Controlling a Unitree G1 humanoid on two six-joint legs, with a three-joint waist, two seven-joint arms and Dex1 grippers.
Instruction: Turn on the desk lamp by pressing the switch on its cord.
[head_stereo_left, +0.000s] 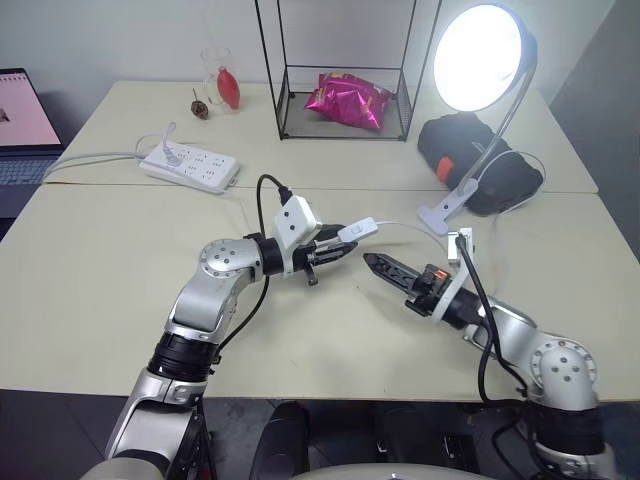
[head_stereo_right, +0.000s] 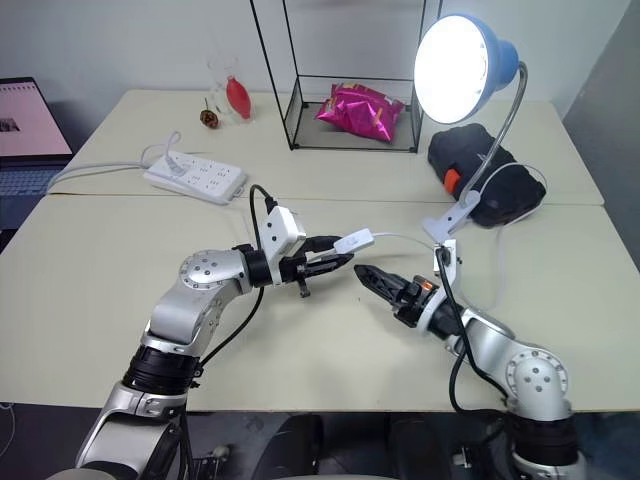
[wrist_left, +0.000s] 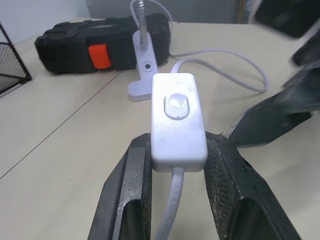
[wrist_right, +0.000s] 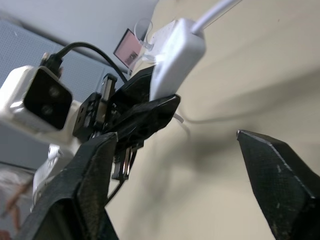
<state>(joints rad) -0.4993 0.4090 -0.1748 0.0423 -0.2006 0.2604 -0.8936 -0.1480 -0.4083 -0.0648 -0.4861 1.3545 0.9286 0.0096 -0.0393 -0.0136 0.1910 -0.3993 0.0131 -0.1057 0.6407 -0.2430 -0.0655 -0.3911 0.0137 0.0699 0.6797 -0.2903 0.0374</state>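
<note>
1. The lamp (head_stereo_right: 462, 62) stood at the far right of the table (head_stereo_left: 100, 300), clipped by its white base (head_stereo_left: 447, 208) beside a black case (head_stereo_left: 480, 160), and its shade glowed bright, so I judged the press done and the light on.
2. The switch (wrist_left: 176, 120) was clenched between the left gripper (head_stereo_left: 335, 250)'s fingers (wrist_left: 131, 185), raised off the table in front of the robot with its rocker (wrist_left: 176, 106) facing up; held so, the button was bare for the other arm to reach.
3. The cord (wrist_left: 225, 65) ran slack from the switch back toward the base, so lifting the switch put no pull on the lamp.
4. The right gripper (wrist_right: 180, 165) hung just beside the switch, not touching it, its jaws spread wide and grasping nothing; that read as release after the press.
5. A power strip (head_stereo_left: 190, 167), a wire frame (head_stereo_left: 345, 70) with a pink bag (head_stereo_left: 348, 100) inside it, and a laptop (head_stereo_left: 20, 130) stood well apart from the work.
6. What remained, by my judgement, was only to set the switch down.
</note>
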